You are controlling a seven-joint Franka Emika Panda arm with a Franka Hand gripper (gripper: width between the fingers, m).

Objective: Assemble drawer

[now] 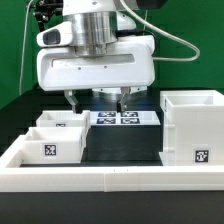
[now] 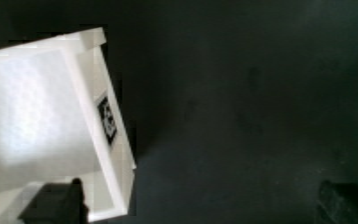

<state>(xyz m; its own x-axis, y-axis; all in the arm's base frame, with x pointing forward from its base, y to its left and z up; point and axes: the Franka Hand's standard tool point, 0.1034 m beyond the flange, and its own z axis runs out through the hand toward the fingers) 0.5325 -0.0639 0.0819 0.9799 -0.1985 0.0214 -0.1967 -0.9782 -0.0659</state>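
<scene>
The claw (image 1: 98, 103) hangs below the white wrist housing, pointing down over the black table (image 1: 125, 150). Its two fingers stand apart, with nothing between them. In the exterior view the fingertips end above the table surface, and contact with any part cannot be confirmed. The marker board (image 1: 120, 117) lies flat on the table directly behind the claw. Two small open-topped drawer boxes sit to the exterior view's left of the claw. The rear drawer box (image 1: 62, 122) is just beside and below the finger on that side. The front drawer box (image 1: 48, 148) stands just beside the rear one, nearer the camera, and carries a marker tag on its facing wall. The cabinet shell (image 1: 195, 122) is a taller open white box with a tag low on its front. It stands upright, well apart from the claw on the exterior view's right. A low white border wall (image 1: 110, 180) runs across the table in front of the claw. In the wrist view both dark fingertips (image 2: 51, 203) appear at the frame edge, widely separated over mostly bare table. A white drawer part (image 2: 43, 110) bearing a tag (image 2: 110, 112) appears behind one fingertip, its edge showing in the gap. Which box this part belongs to cannot be determined.
</scene>
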